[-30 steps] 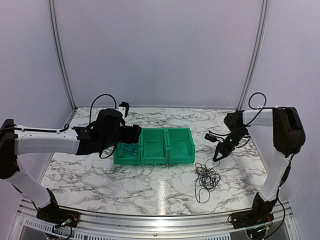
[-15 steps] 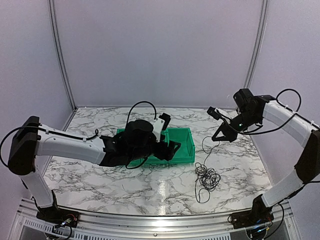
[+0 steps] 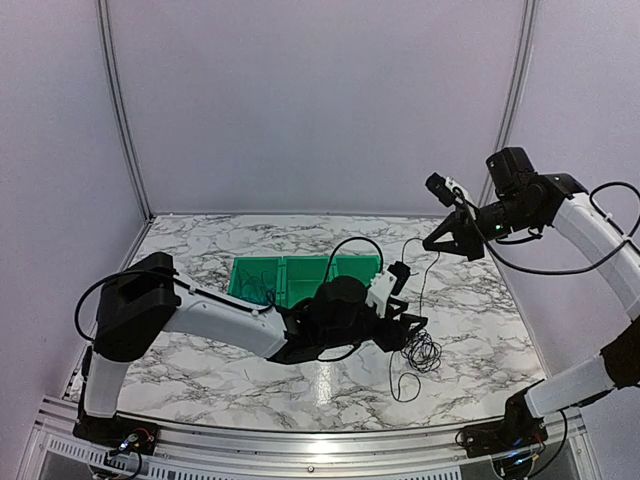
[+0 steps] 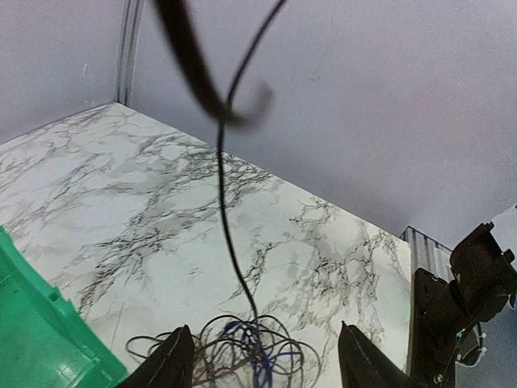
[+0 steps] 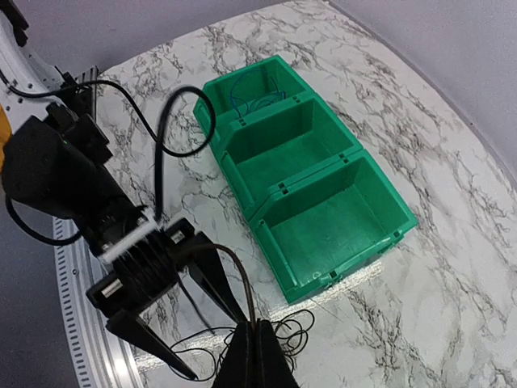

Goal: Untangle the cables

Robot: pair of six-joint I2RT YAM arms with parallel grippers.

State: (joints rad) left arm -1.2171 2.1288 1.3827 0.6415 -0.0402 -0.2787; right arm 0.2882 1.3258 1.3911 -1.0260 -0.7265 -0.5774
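Right tool point(image 3: 430, 244) is clamped shut on one thin black cable point(image 4: 229, 218) and is held high above the surface point(image 3: 250, 385). The cable hangs from it down to the tangle point(image 3: 421, 352), which lies on the marble just right of the bins point(image 5: 291, 145). Left tool point(image 4: 266, 360) sits low at the tangle with its two fingers apart. The coils, black with some blue, lie between the fingers, and nothing looks gripped.

Likely trouble: if the right tool pulls higher before the heap is pinned, the whole tangle may rise as one lump and its knots may draw tighter. If the left tool closes on the lifted cable along with the rest, the pull may slip that cable out of the right tool. The left arm reaches past the front of the bins and could nudge them.

Three green bins stand in a row. The left-end bin holds a loose blue cord point(image 5: 257, 90). The middle and right-end bins look empty.
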